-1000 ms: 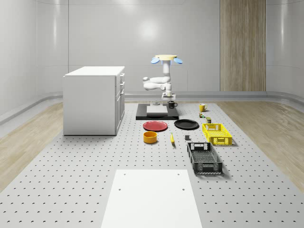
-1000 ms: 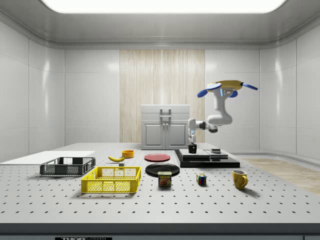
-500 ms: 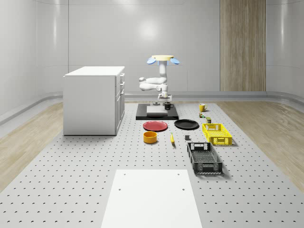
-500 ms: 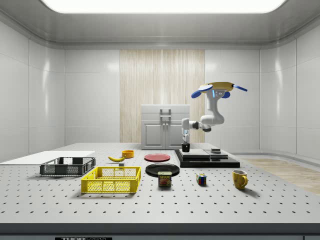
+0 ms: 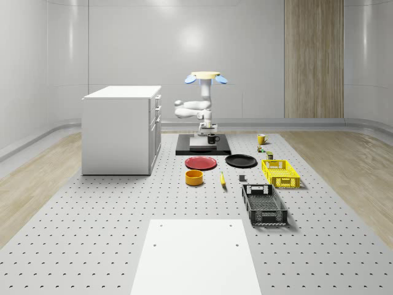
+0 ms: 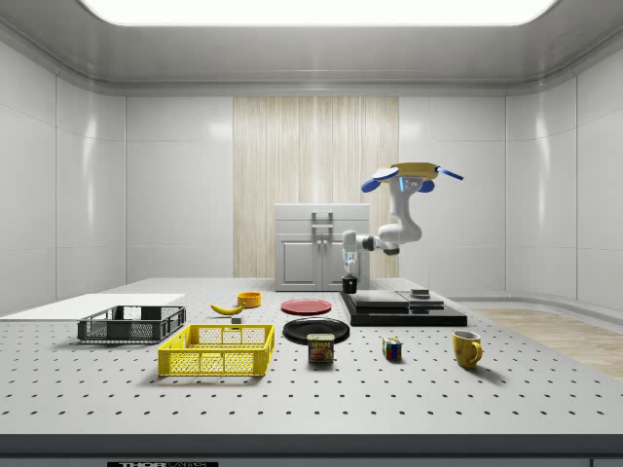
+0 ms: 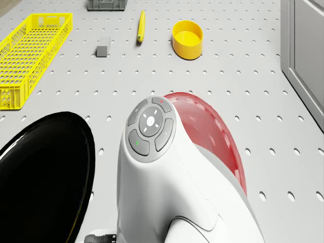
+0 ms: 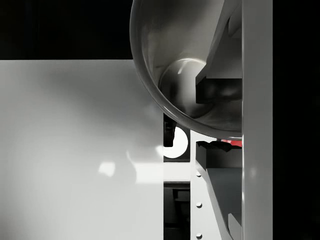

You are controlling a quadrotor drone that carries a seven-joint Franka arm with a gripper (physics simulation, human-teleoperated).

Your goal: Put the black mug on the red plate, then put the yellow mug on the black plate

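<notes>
Gripper (image 6: 349, 275) was clamped on the glossy black ceramic mug (image 5: 211, 139), held above the black platform's (image 5: 203, 148) near edge, far of the flat red plate (image 5: 201, 163). Drone (image 5: 204, 77) hovered over the platform. Right: round black plate (image 5: 241, 161), then yellow ceramic mug (image 5: 261, 139).

The drone (image 5: 204, 76) has a flat yellow body with blue rotor discs at its sides. Beneath it hangs a glossy white, rounded arm (image 6: 394, 222), whose wrist housing (image 7: 150, 126) carries a grey button pad (one red dot, one green).
</notes>
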